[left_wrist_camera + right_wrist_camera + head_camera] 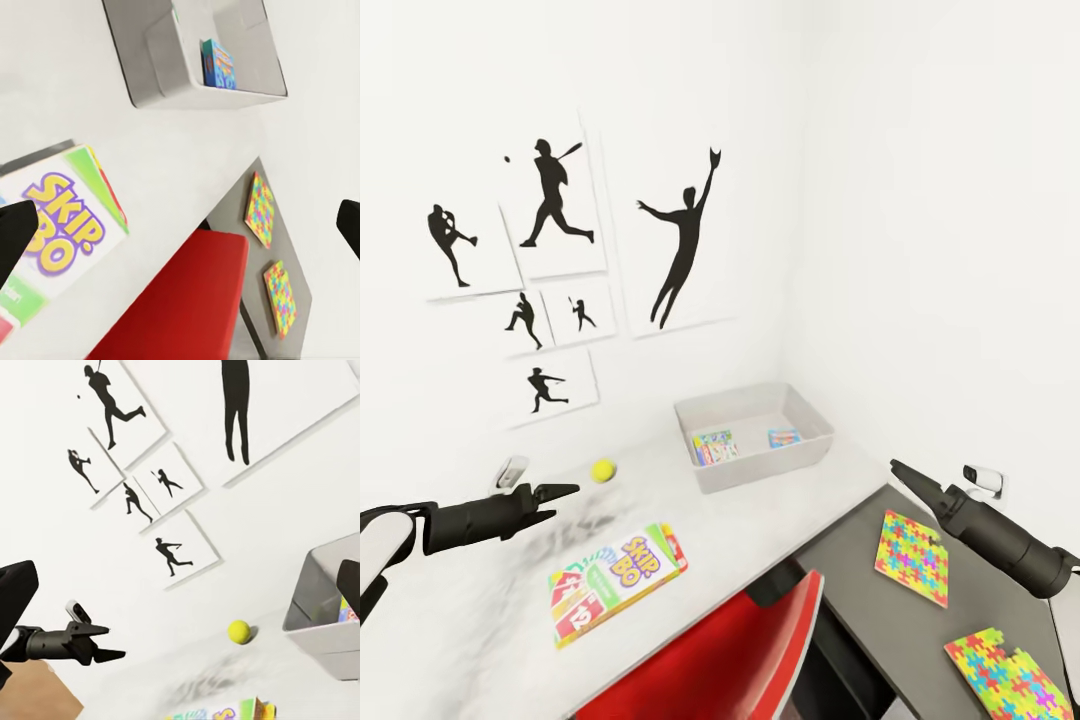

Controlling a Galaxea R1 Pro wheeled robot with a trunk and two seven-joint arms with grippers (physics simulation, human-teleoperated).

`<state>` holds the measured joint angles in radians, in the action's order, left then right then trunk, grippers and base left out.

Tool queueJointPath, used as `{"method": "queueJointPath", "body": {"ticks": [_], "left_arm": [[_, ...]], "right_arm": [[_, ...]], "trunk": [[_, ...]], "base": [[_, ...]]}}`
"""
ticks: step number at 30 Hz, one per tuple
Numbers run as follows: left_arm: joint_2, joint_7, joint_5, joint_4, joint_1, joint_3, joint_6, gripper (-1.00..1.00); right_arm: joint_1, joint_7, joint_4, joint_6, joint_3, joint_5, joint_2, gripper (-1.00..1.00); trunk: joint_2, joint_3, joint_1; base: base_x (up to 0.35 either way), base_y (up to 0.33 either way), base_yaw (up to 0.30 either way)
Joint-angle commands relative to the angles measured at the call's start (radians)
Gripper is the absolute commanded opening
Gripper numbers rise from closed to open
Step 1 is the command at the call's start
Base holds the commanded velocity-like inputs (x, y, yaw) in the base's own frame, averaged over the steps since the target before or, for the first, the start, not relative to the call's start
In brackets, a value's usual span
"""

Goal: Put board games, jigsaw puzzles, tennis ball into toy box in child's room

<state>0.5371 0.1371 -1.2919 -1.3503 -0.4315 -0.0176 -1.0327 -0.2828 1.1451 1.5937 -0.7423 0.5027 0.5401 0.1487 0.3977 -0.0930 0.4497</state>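
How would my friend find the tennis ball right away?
Start at the pale grey toy box on the light table by the wall with the baseball pictures. Left of the box, near the wall, sits the tennis ball. It is the one small, round, plain yellow thing; the other toys are flat and printed.

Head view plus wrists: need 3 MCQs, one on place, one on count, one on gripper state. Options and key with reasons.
1. Where does the tennis ball lie?
A. on the table, outside the toy box
B. inside the toy box
C. on the red chair

2. How many game boxes lie inside the toy box?
A. none
B. two
C. four

3. How is the left gripper?
A. shut on the ball
B. shut on the SKIP-BO box
C. open, holding nothing

Key: 1 A, the ball rests on the tabletop, apart from the bin. 2 B, a green-edged box and a blue box lie on its floor. 3 C, its fingers are spread in the air, nothing between them.
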Motion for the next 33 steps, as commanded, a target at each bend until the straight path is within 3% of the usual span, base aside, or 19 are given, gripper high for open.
{"method": "queueJointPath", "body": {"ticks": [1, 11, 33], "left_arm": [[0.001, 0.010, 0.009, 0.000, -0.001, -0.001, -0.001, 1.00], [0.000, 0.009, 0.009, 0.000, -0.001, -0.001, -0.001, 1.00], [-0.001, 0.011, 0.009, -0.050, 0.000, -0.008, -0.003, 1.00]], "right_arm": [[-0.001, 0.001, 0.000, -0.005, 0.000, 0.004, 0.000, 1.00], [-0.001, 0.000, 0.000, 0.000, 0.000, 0.004, 0.000, 1.00], [-0.001, -0.002, 0.000, 0.000, 0.000, 0.006, 0.000, 1.00]], "trunk": [[0.002, -0.001, 0.000], [0.002, 0.008, 0.000], [0.002, 0.008, 0.000]], "base": [[-0.236, 0.113, 0.000], [-0.283, 0.012, -0.030], [-0.017, -0.004, -0.270]]}}
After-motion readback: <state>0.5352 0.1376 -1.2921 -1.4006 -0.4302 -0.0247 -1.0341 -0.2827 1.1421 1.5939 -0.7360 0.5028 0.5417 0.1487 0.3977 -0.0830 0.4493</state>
